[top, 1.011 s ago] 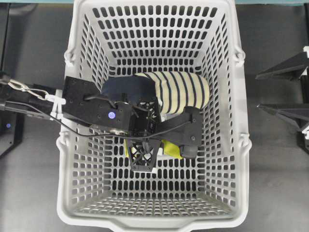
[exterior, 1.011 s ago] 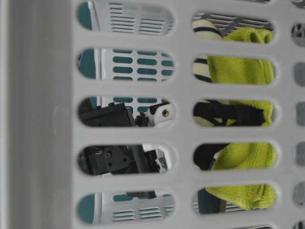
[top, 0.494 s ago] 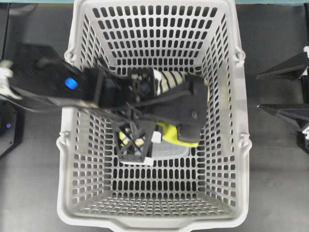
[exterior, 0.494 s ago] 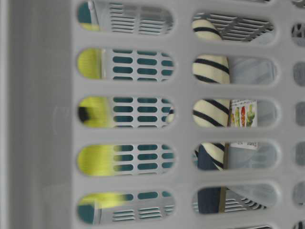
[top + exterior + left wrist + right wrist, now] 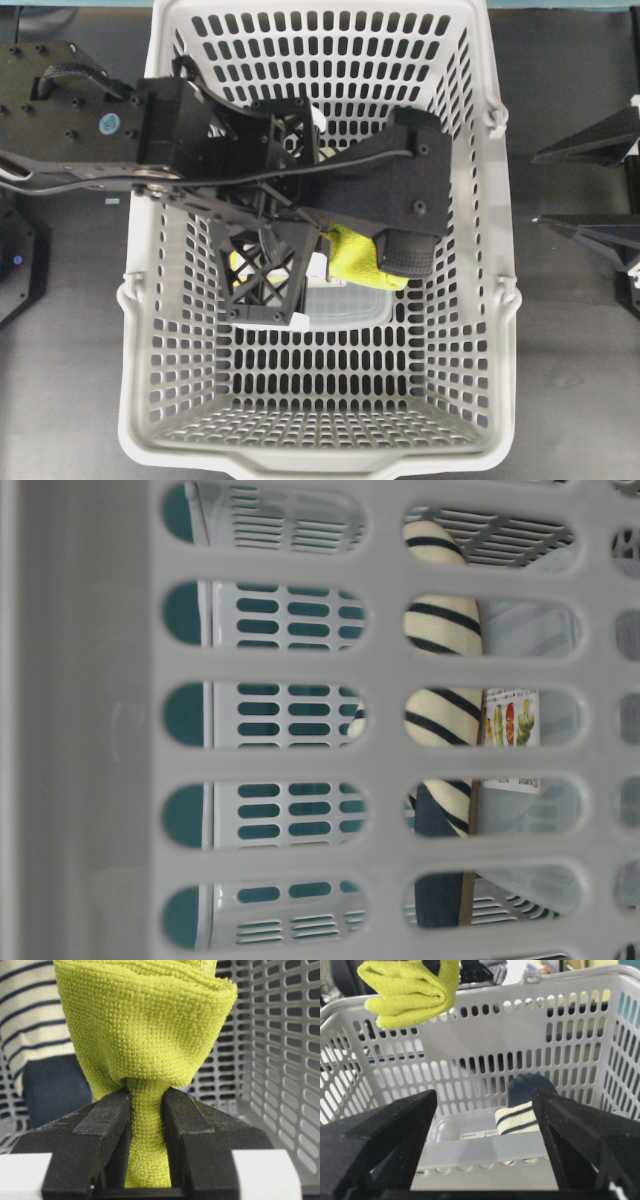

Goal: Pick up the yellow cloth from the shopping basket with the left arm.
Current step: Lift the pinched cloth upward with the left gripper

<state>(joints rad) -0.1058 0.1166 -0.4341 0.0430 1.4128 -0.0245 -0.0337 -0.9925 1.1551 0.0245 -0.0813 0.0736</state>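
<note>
Left pincer [image 5: 146,1145] pinches nubby terry yellow cloth [image 5: 145,1025] above slotted shopping basket [image 5: 520,1035].

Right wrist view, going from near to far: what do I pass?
Right gripper fingers, basket near wall, clear container, striped fabric roll, basket far wall.

A dark grey, matte tabletop [image 5: 560,330] spreads out on both sides below the gripper, evenly lit with no hard shadows. A thin teal strip [image 5: 80,4] runs along its far edge. Teal also shows through the slots in the table-level view. Behind, the room is a bright, blurred clutter [image 5: 540,967].
</note>
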